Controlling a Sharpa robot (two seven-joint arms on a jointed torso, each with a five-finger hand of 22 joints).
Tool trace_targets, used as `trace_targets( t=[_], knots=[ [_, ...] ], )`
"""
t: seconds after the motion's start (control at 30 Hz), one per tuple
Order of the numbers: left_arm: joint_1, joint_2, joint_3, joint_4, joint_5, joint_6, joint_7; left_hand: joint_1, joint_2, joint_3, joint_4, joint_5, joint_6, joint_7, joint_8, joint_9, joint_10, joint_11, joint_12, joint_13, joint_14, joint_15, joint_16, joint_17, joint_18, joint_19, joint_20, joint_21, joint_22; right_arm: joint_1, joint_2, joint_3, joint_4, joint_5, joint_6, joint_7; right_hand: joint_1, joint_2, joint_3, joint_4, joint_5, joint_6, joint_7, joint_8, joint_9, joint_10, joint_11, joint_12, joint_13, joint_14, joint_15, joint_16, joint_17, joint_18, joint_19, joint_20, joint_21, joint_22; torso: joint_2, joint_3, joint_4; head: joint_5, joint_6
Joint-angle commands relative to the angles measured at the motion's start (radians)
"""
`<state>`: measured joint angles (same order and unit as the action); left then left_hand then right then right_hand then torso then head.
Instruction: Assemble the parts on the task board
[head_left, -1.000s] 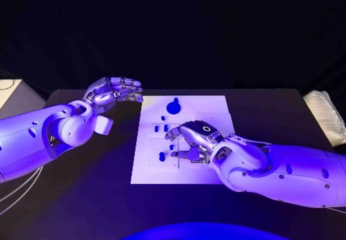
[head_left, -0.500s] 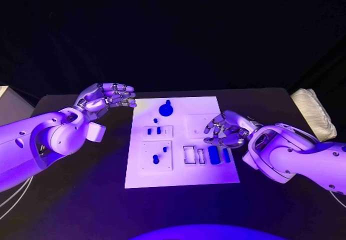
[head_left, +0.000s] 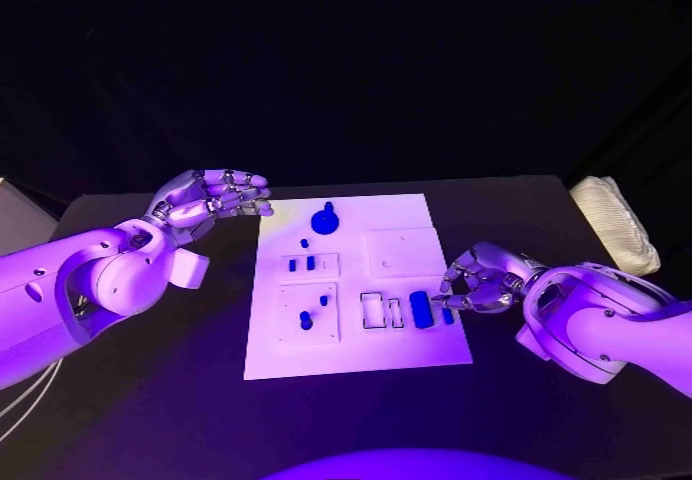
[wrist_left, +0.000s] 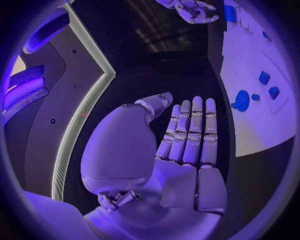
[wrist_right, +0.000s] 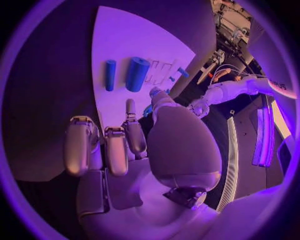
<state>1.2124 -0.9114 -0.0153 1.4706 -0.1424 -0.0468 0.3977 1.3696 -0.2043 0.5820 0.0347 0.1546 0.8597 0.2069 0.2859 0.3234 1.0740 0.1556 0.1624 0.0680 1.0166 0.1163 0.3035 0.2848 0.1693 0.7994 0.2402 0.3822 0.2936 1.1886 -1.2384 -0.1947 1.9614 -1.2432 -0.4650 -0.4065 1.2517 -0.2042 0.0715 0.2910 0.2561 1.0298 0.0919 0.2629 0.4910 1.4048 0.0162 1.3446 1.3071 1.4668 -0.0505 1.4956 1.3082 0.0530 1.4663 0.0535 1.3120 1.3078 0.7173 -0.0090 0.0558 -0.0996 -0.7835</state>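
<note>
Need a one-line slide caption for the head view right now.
Both silver hands, left and right, flank the white task board, holding nothing, small blue parts on it.

left hand (head_left: 211, 195): raised, fingers loosely curled, holding nothing | right hand (head_left: 480, 279): raised, fingers curled, holding nothing

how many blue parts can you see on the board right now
8 visible on the task board: big knob far end, small dot, two pegs, two left square, cylinders near right hand, possibly hiding more.
</note>
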Motion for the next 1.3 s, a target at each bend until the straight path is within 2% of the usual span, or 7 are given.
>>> trace_targets(
  t=[0.03,0.33,0.5,0.8,1.03,1.13,1.3],
  knots=[
    [-0.001,0.001,0.001,0.007,-0.010,0.041,0.020,-0.011,-0.001,-0.007,0.002,0.003,-0.006,0.000,-0.006,-0.002,-0.008,0.001,-0.004,0.001,-0.007,0.002,-0.003,0.001,0.004,-0.006,0.001,-0.005,-0.004,-0.012,0.009,-0.001,-0.001,-0.124,0.029,-0.094,-0.013,0.016,-0.050,0.001,0.004,-0.011,0.002,0.012,0.014,0.005,0.001,0.008,0.037,0.070,-0.003,0.006,0.078,-0.011,0.059,-0.004,0.011,0.198,-0.002,-0.0009,0.0001,0.000,-0.002],
    [-0.003,-0.004,0.001,0.013,-0.013,0.043,0.024,-0.015,-0.002,-0.009,0.004,0.002,-0.007,0.000,-0.006,-0.002,-0.008,0.001,-0.004,0.002,-0.007,0.002,-0.002,0.003,0.006,-0.004,0.002,-0.008,-0.005,-0.047,0.058,-0.003,-0.017,-0.205,0.007,-0.131,-0.018,0.033,-0.095,0.003,0.001,-0.015,0.001,0.021,0.027,0.002,0.000,0.002,0.038,0.071,-0.003,0.008,0.084,-0.012,0.060,-0.004,0.020,0.202,0.001,-0.0003,-0.0010,-0.001,0.002],
    [-0.003,-0.004,0.001,0.015,-0.013,0.043,0.023,-0.016,-0.001,-0.010,0.006,0.003,-0.007,0.000,-0.006,-0.002,-0.008,0.001,-0.004,0.002,-0.007,0.002,-0.001,0.004,0.008,0.000,0.002,-0.007,-0.006,-0.059,0.091,-0.003,-0.035,-0.222,0.004,-0.138,-0.019,0.039,-0.102,0.003,0.001,-0.016,0.001,0.022,0.029,0.002,0.000,0.001,0.039,0.071,-0.003,0.008,0.084,-0.012,0.060,-0.004,0.020,0.203,0.001,-0.0007,0.0014,-0.002,-0.002],
    [-0.003,-0.006,0.001,0.015,-0.013,0.042,0.019,-0.017,0.000,-0.010,0.006,0.003,-0.007,0.001,-0.006,-0.002,-0.008,0.001,-0.004,0.002,-0.007,0.001,0.000,0.005,0.010,0.004,0.002,-0.007,-0.006,-0.084,0.146,-0.003,-0.065,-0.226,0.016,-0.134,-0.041,0.059,-0.133,0.004,0.012,-0.010,-0.003,0.034,0.040,0.015,-0.003,0.015,0.059,0.073,-0.005,0.013,0.097,-0.014,0.062,-0.004,0.031,0.207,0.001,0.0007,-0.0004,0.008,-0.011],
    [-0.003,-0.008,0.001,0.016,-0.013,0.043,0.017,-0.017,0.000,-0.010,0.006,0.003,-0.007,0.001,-0.006,-0.002,-0.008,0.001,-0.004,0.002,-0.007,0.001,0.000,0.005,0.010,0.004,0.002,-0.007,-0.006,-0.095,0.181,-0.003,-0.095,-0.253,0.038,-0.160,-0.048,0.078,-0.143,0.003,0.020,0.002,-0.009,0.049,0.050,0.024,-0.008,0.024,0.071,0.074,-0.008,0.017,0.106,-0.015,0.063,-0.007,0.040,0.211,0.000,-0.0015,-0.0007,0.009,-0.014],
    [-0.003,-0.009,0.001,0.016,-0.013,0.043,0.016,-0.017,0.000,-0.010,0.006,0.003,-0.007,0.001,-0.006,-0.002,-0.008,0.001,-0.004,0.002,-0.007,0.001,0.000,0.005,0.010,0.004,0.002,-0.007,-0.006,-0.096,0.190,-0.003,-0.102,-0.259,0.038,-0.166,-0.033,0.085,-0.140,0.001,0.031,0.001,-0.011,0.052,0.053,0.024,-0.010,0.025,0.074,0.075,-0.010,0.018,0.110,-0.016,0.064,-0.008,0.044,0.212,-0.001,-0.0015,-0.0014,0.009,-0.015],
    [-0.003,-0.010,0.001,0.016,-0.013,0.044,0.015,-0.016,0.000,-0.010,0.006,0.003,-0.006,0.001,-0.006,-0.002,-0.008,0.001,-0.004,0.002,-0.007,0.001,0.000,0.005,0.011,0.007,0.002,-0.007,-0.006,-0.099,0.197,-0.003,-0.104,-0.264,-0.008,-0.162,0.023,0.110,-0.114,-0.001,0.088,0.004,-0.017,0.061,0.058,0.034,-0.015,0.034,0.088,0.077,-0.015,0.022,0.120,-0.018,0.066,-0.013,0.057,0.216,-0.002,-0.0014,-0.0008,0.010,-0.015]
  ],
)
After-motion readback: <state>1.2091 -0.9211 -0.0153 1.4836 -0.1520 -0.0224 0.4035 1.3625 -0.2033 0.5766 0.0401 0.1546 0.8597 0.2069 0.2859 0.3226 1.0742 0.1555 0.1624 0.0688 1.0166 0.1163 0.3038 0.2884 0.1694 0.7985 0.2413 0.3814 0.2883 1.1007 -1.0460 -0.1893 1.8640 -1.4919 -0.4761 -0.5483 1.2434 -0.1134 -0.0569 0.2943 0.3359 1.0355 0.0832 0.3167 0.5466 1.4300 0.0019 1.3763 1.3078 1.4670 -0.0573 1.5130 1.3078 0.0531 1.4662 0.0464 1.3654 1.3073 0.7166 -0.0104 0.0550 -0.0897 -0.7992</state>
